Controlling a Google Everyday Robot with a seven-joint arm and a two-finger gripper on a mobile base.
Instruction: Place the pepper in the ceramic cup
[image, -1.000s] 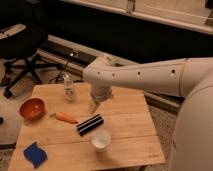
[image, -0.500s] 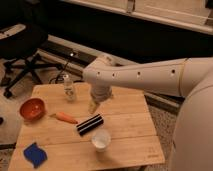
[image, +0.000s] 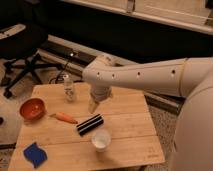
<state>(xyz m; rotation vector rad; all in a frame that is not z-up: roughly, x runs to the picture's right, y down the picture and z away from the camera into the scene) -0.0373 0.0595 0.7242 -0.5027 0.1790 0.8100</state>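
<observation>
The pepper (image: 65, 117), slim and orange-red, lies on the wooden table (image: 125, 125) left of centre, right of the orange bowl. The white ceramic cup (image: 101, 139) stands upright near the table's front, right of and below the pepper. My gripper (image: 94, 105) hangs from the white arm above the table's middle, right of and above the pepper, apart from both the pepper and the cup. It holds nothing that I can see.
An orange bowl (image: 32, 108) stands at the table's left. A clear bottle (image: 69, 90) stands at the back left. A black cylinder (image: 90, 124) lies between gripper and cup. A blue cloth (image: 35, 154) lies at the front left. An office chair (image: 22, 55) stands behind.
</observation>
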